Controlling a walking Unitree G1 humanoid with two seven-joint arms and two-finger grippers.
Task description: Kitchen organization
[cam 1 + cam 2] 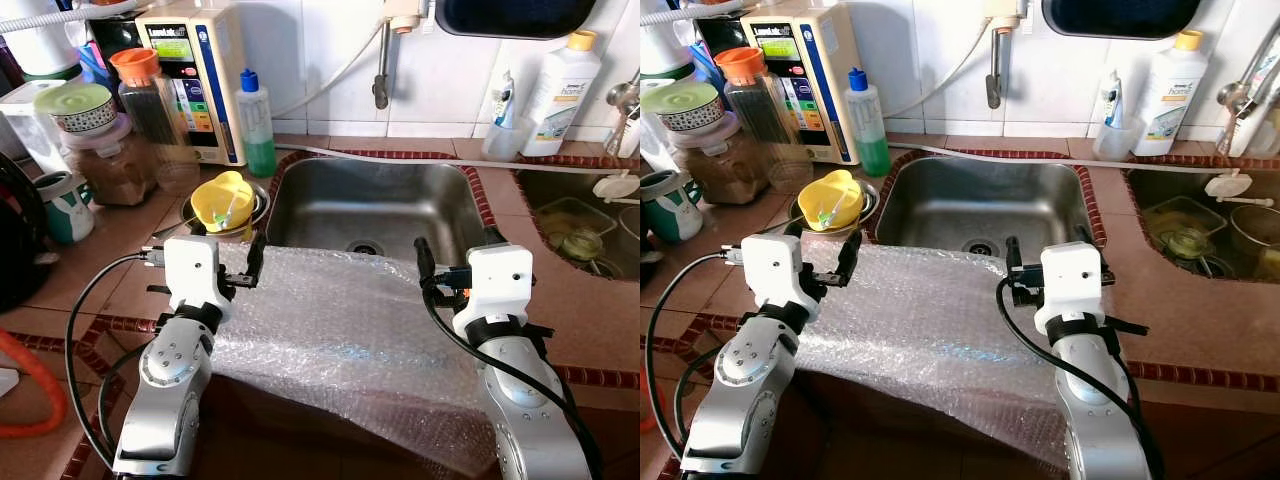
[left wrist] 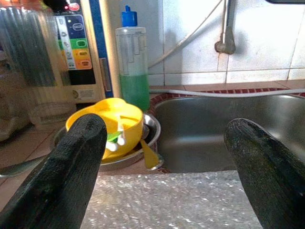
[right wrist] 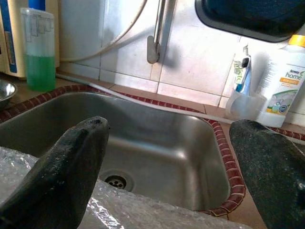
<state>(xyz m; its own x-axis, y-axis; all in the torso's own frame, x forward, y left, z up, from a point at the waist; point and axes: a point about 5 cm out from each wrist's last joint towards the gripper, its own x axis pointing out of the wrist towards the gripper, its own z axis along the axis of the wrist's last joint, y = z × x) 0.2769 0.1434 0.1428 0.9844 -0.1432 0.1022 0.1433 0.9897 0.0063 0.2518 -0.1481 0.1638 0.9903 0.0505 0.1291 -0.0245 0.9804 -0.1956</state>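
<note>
A sheet of clear bubble wrap (image 1: 340, 330) lies over the counter's front edge and reaches the near rim of the steel sink (image 1: 372, 205). My left gripper (image 1: 228, 248) hovers open over the sheet's far left corner, its fingers (image 2: 71, 167) wide apart and holding nothing. Just beyond it, a yellow plastic cup (image 1: 225, 198) lies in a small steel bowl (image 1: 260, 208). My right gripper (image 1: 458, 250) is open too, over the sheet's far right corner by the sink rim, with its fingers (image 3: 71, 162) spread and empty.
A green soap bottle (image 1: 256, 125), a water purifier (image 1: 195, 75) and jars (image 1: 110, 150) crowd the back left. A tap (image 1: 382, 60) hangs over the sink. On the right are a white bottle (image 1: 560, 95) and a second basin (image 1: 580, 235) holding dishes.
</note>
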